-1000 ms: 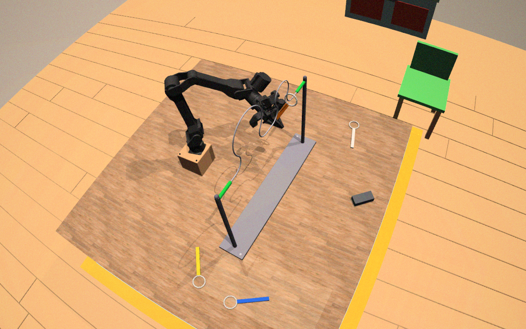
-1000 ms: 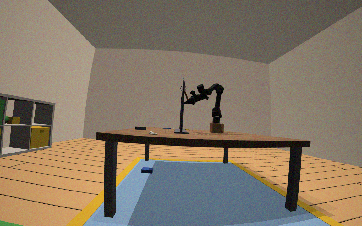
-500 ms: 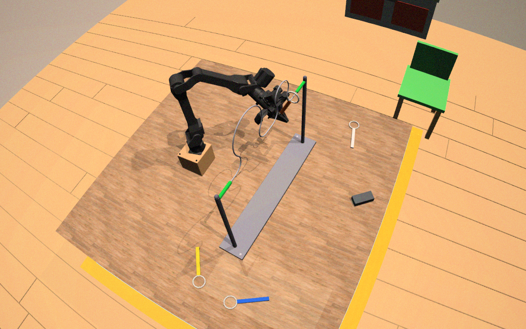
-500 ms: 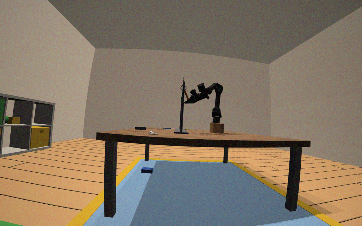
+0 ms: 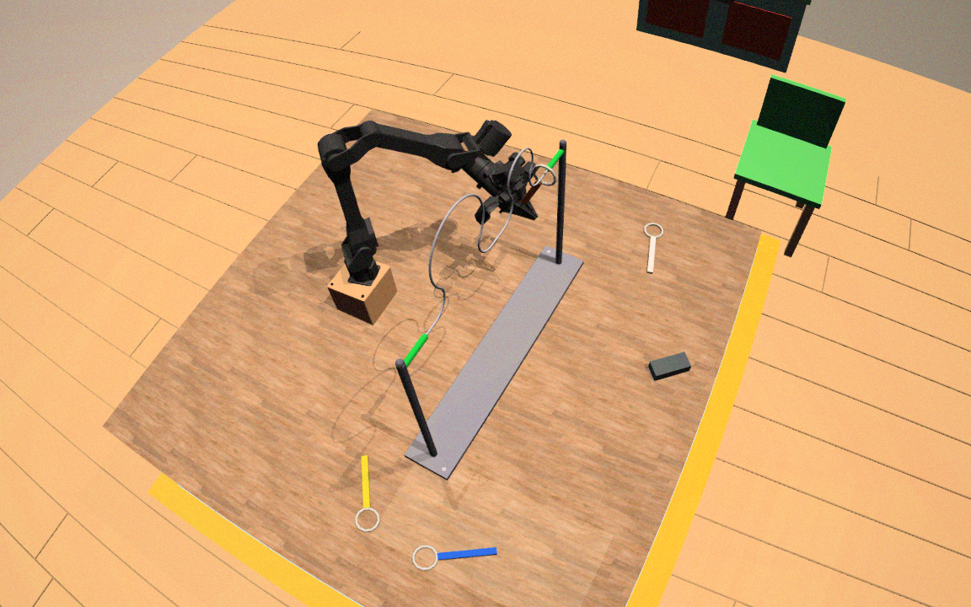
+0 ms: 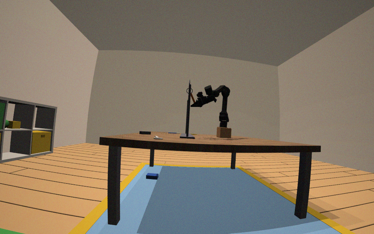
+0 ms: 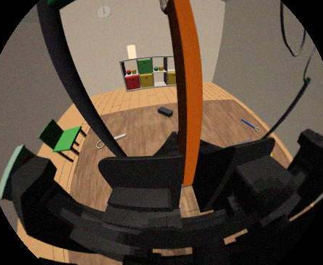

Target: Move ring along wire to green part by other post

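Ring (image 5: 533,173) (image 6: 187,91) near the green wire section (image 5: 555,159) by the far post (image 5: 560,203) in the top view, orange handle (image 6: 193,98) (image 7: 190,92) clamped in the tool (image 5: 525,205) (image 6: 193,105) (image 7: 176,135), arm raised above the table (image 5: 262,332) (image 6: 211,147) (image 7: 220,114).

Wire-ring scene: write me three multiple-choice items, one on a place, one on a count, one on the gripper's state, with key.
1. Where is the green chair?
A) On the table
B) Beside the table
C) Under the table

2. How many loose rings with handles lie on the table?
A) One
B) Five
C) Three

3. The gripper is:
A) shut on the orange handle
B) open
C) shut on nothing

1 B: it stands on the floor past the edge.
2 C: white, yellow, blue handles.
3 A: the wrist view shows the handle between the fingers.
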{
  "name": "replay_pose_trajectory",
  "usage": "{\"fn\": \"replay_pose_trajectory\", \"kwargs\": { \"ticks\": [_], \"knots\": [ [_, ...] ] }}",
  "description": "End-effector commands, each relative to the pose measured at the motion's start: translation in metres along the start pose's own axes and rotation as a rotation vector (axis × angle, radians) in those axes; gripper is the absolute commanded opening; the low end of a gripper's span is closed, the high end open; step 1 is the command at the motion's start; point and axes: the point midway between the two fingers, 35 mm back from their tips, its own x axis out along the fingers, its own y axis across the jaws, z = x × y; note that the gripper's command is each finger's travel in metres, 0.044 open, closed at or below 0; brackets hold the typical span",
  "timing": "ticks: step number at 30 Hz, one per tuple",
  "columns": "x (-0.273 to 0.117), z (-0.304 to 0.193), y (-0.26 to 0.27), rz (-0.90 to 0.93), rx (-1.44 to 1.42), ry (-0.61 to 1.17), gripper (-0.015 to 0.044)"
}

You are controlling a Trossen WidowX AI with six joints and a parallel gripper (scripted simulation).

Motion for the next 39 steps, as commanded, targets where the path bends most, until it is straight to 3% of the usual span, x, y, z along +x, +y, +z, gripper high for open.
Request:
{"fn": "replay_pose_trajectory", "kwargs": {
  "ticks": [1, 39],
  "knots": [
    [-0.001, 0.003, 0.006, 0.001, 0.014, -0.007, -0.015],
    [0.002, -0.01, 0.032, 0.003, 0.017, -0.008, -0.015]
  ]
}}
